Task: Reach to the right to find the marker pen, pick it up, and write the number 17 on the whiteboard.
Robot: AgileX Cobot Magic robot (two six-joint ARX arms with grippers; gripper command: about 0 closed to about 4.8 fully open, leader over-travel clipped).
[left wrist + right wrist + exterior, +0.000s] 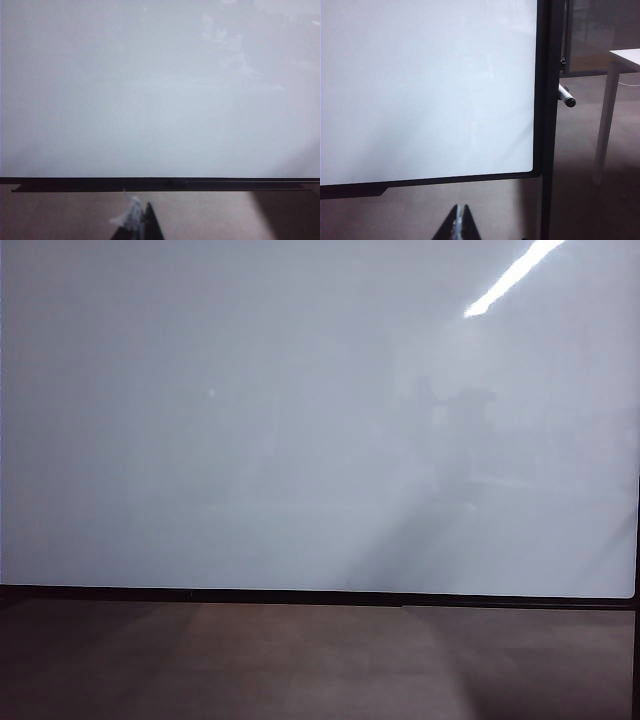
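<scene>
The whiteboard (427,90) is blocking the way ahead of the right tool (459,220); beyond its black frame (547,125), open room is surrounding the marker pen (566,96).

No writing, label or number can be read on the whiteboard (250,420).

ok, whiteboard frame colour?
Black, a thin edge around the white whiteboard; clearest in the right wrist view.

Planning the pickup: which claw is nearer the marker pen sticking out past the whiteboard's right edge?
Right. The right claw sits below the whiteboard's right corner, marker pen in view. The left claw faces mid-board, no pen visible.
</scene>
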